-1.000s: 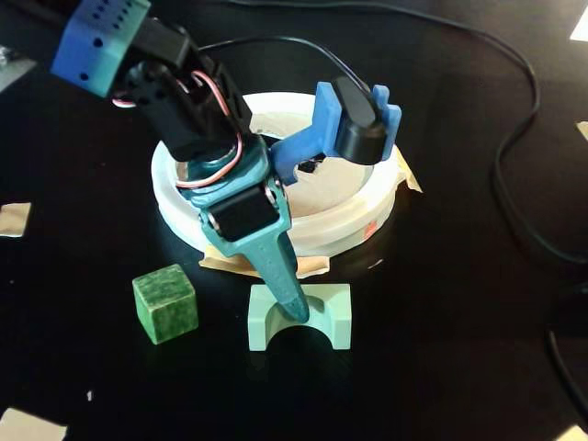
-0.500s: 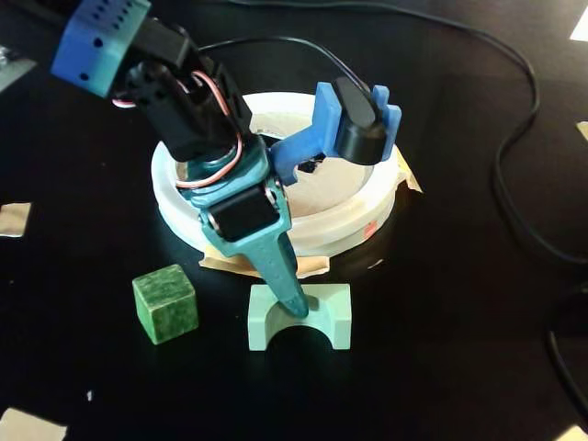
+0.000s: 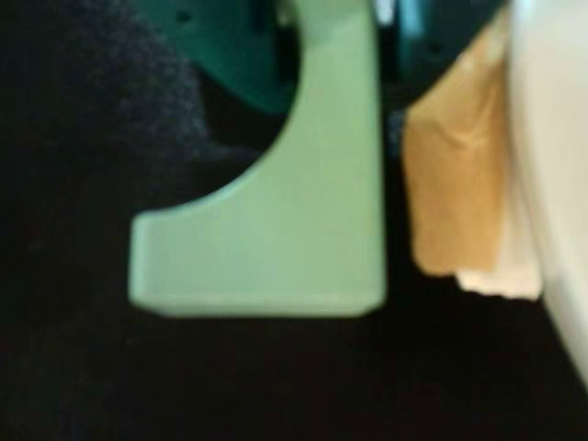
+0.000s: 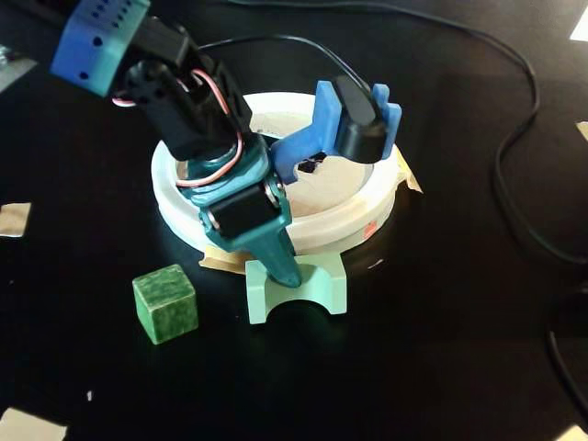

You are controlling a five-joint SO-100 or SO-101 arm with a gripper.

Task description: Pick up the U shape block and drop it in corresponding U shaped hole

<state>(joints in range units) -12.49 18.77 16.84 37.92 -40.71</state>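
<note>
The U shape block (image 4: 317, 292), pale mint green with a half-round notch, sits just in front of the round board (image 4: 367, 216), slightly tilted. My gripper (image 4: 287, 274) is shut on it. In the wrist view the block (image 3: 276, 248) fills the middle. One teal finger (image 3: 230, 55) sits inside the notch and the other is against the flat back, so the gripper (image 3: 340, 37) pinches the thin bridge. The arm covers most of the board's tan face. Only a small dark cutout (image 4: 310, 165) peeks out, so the U shaped hole cannot be made out.
A darker green cube (image 4: 165, 303) stands on the black table left of the block. Tan tape (image 3: 455, 184) sticks out under the board's white rim (image 3: 551, 184). Black cables (image 4: 514, 184) run along the right side. Paper scraps (image 4: 14, 219) lie at the left edge.
The block has moved with the gripper up the fixed view towards the board's rim and now sits a little tilted. The cube has not moved.
</note>
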